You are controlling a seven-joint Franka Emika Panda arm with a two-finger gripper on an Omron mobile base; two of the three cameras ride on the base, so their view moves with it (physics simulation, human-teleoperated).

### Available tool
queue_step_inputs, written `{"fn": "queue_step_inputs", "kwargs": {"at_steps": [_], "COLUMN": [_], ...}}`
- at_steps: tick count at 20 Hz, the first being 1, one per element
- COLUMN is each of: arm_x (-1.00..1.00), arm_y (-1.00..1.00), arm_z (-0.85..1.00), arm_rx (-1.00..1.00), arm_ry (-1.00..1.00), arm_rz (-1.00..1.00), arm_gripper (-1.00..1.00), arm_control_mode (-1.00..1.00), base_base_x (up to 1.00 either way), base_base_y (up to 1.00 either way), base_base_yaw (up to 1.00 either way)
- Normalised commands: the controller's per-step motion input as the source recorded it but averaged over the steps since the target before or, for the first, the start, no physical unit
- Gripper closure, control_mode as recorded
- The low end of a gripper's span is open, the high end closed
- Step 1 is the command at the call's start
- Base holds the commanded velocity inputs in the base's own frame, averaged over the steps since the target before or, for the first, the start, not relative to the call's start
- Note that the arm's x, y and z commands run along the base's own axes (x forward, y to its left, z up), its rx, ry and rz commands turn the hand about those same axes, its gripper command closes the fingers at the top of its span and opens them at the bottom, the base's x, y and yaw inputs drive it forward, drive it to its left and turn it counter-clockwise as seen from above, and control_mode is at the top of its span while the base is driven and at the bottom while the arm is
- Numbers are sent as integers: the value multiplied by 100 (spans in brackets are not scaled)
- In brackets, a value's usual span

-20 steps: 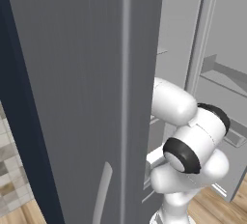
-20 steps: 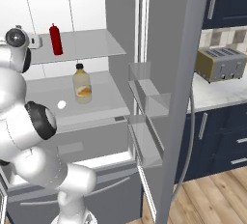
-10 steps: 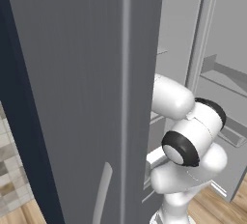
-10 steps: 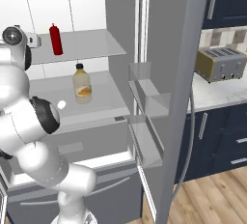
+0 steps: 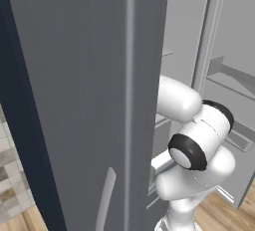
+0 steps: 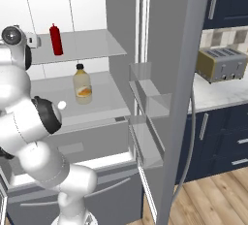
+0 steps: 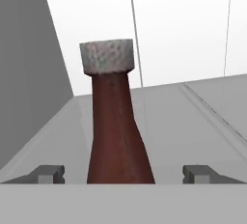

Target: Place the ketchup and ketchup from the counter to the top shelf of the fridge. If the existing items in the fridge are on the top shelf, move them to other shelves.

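Hand view: gripper (image 7: pixel 123 175) with jaws spread wide, the two dark fingertips (image 7: pixel 47 174) standing well apart at either side of a dark maroon ketchup bottle (image 7: pixel 116 136). Neither tip touches the bottle; clear gap on both sides. Bottle stands upright between the jaws, pale speckled grey cap on top, its base hidden below the edge of the view. It rests on the pale grey top shelf (image 7: pixel 193 121) of the fridge, which runs ahead of the jaws to the white back wall. Grey side wall off to the left of the jaws.

Right base view: arm rises from lower left, elbow folded, forearm reaching up and back so the hand sits at the left end of the top shelf (image 6: pixel 92 44), level with it. Slim bright red ketchup bottle (image 6: pixel 56 39) stands upright on that same shelf, just beside the hand, to its right in this view. One shelf below the jaws: pale yellowish bottle (image 6: pixel 82 84) with dark cap, upright, and a small white ball (image 6: pixel 61 105) near the shelf's front edge. Open fridge door (image 6: pixel 179 98) stands in the foreground at right, with clear door bins. Toaster (image 6: pixel 223 64) on the counter (image 6: pixel 220 93) beyond.

Left base view: white arm joints behind the edge of a grey door (image 5: pixel 99 100); hand hidden.
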Motion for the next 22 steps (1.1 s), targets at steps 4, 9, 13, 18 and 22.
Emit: {"fn": "queue_step_inputs", "kwargs": {"at_steps": [4, 9, 13, 18, 22], "arm_x": [-18, -51, -79, -100, -100], "arm_y": [-2, -16, -46, -88, -100], "arm_z": [4, 10, 22, 34, 47], "arm_rx": [0, 0, 3, 9, 11], "arm_ry": [0, 0, 0, 0, 0], "arm_rz": [0, 0, -5, -14, -16], "arm_gripper": [-100, -100, -100, -100, -100], "arm_control_mode": [-100, -100, -100, -100, -100], "base_base_x": [0, 0, 0, 0, 0], "base_base_y": [0, 0, 0, 0, 0], "base_base_yaw": [0, 0, 0, 0, 0]}}
